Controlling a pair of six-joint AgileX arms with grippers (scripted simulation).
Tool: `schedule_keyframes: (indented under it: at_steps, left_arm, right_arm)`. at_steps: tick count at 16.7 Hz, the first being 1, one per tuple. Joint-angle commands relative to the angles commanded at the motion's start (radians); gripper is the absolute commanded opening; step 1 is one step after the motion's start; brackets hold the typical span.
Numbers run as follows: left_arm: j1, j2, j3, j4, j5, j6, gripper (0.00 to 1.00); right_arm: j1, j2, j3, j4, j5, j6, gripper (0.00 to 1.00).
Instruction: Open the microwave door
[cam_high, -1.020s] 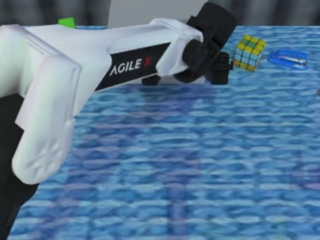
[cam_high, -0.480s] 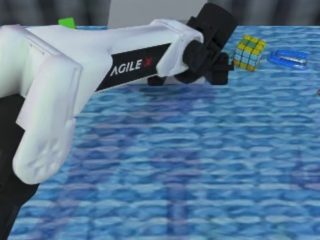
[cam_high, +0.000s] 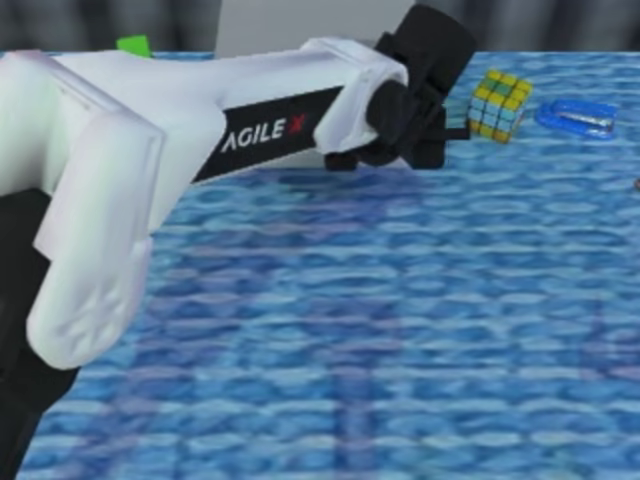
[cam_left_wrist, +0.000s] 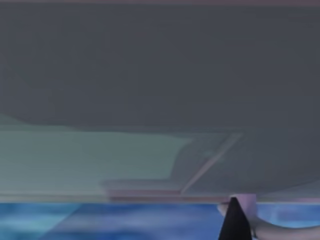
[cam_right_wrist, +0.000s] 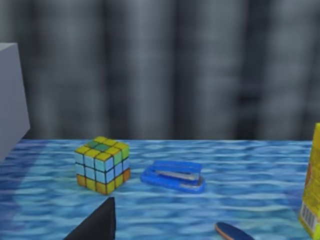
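I have the left end effector (cam_high: 425, 140) at 12 o'clock on the bench (cam_high: 400, 330), against the microwave (cam_high: 300, 25) front. The left wrist view fills with the microwave door (cam_left_wrist: 160, 65); I cannot tell its grip state. Judged progress: door contact reached, swing-open outstanding. Right arm parked.

A rendered sim tabletop is shown, no real room: a flat blue-patterned table (cam_high: 400, 330), blurry grey striped backdrop (cam_right_wrist: 175, 65), and random props scattered about like a puzzle cube (cam_right_wrist: 102, 165) and blue stapler (cam_right_wrist: 173, 176).
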Motion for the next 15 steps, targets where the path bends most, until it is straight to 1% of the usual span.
schedule_keyframes:
  at_steps: [1, 8, 9, 15]
  left_arm:
    - [0.0, 0.0, 0.0, 0.0, 0.0, 0.0, 0.0]
    - [0.0, 0.0, 0.0, 0.0, 0.0, 0.0, 0.0]
    - [-0.039, -0.023, -0.051, -0.007, 0.011, -0.002, 0.0]
    - [-0.036, -0.089, -0.152, 0.049, -0.022, -0.033, 0.0]
  right_arm:
    - [0.0, 0.0, 0.0, 0.0, 0.0, 0.0, 1.0]
    - [0.0, 0.0, 0.0, 0.0, 0.0, 0.0, 1.0]
    - [0.0, 0.0, 0.0, 0.0, 0.0, 0.0, 1.0]
    - [0.0, 0.0, 0.0, 0.0, 0.0, 0.0, 1.0]
